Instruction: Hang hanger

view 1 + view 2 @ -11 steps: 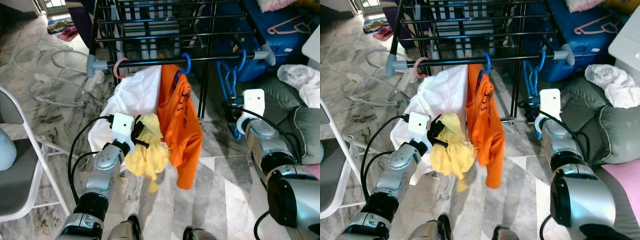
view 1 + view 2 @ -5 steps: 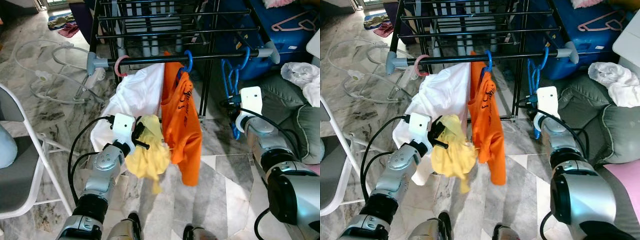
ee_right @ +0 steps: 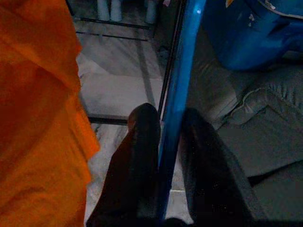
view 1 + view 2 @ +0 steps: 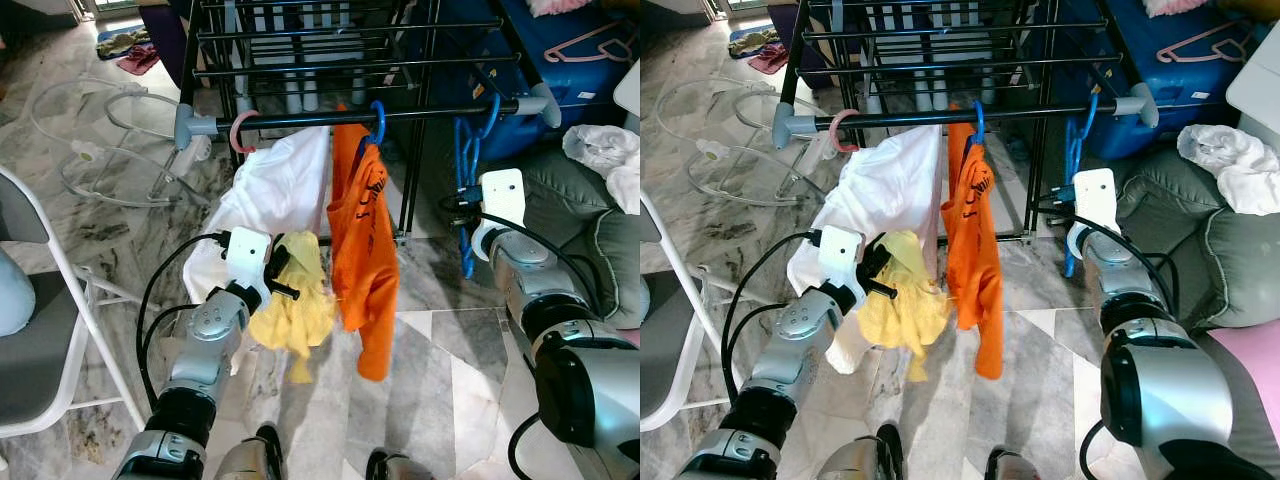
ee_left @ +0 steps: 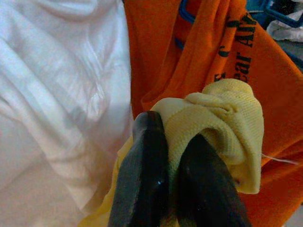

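The empty blue plastic hanger (image 4: pixel 466 170) hooks over the right end of the black rail (image 4: pixel 420 113), pinched by the right gripper (image 3: pixel 165 156). Letting go gently should leave it hanging. The left gripper (image 5: pixel 165 161) squeezes a yellow cloth (image 4: pixel 295 310).

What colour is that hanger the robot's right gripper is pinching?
Blue. The hanger shows best in the right wrist view, between the right gripper fingers.

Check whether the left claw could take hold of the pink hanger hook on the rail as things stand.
Probably not yet. The left claw is shut on the yellow garment, so it has no free grip. The pink hanger hook sits above it on the rail, with the white shirt hanging between.
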Controlling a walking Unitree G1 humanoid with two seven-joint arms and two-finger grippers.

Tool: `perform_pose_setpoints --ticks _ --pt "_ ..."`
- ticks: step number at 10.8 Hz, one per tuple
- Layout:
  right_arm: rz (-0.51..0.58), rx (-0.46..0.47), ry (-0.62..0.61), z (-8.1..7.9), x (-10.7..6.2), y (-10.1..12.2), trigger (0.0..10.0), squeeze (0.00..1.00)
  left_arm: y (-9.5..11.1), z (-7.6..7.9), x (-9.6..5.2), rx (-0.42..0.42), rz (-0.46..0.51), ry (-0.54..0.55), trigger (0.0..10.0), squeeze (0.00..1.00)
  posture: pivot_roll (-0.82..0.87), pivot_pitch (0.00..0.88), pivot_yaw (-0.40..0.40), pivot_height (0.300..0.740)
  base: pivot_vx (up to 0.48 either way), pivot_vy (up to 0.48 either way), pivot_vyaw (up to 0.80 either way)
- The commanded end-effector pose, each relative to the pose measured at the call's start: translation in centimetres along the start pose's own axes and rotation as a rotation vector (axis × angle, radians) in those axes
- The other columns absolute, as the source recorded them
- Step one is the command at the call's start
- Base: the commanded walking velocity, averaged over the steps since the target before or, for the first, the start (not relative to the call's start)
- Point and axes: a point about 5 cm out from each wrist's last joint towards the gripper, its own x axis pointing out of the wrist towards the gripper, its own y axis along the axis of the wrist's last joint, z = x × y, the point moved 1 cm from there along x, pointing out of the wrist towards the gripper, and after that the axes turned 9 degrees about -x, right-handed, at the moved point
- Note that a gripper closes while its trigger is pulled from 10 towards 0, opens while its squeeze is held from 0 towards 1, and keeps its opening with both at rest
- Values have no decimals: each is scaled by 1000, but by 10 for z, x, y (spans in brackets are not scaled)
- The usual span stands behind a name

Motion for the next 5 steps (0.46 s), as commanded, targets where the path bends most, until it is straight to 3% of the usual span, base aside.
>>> perform_pose_setpoints --ticks 1,2,5 --pt "-30 -3 -8 4 -2 -10 2588 0 8 3 3 24 22 -17 10000 0 -29 183 26 740 0 0 0" --pt "-31 -3 -11 5 -3 -11 1882 0 8 4 3 24 22 -22 10000 0 -32 182 30 740 0 0 0" --pt "-36 -4 -9 5 -4 -15 2431 0 8 6 4 23 20 -28 10000 0 -29 181 27 740 0 0 0"
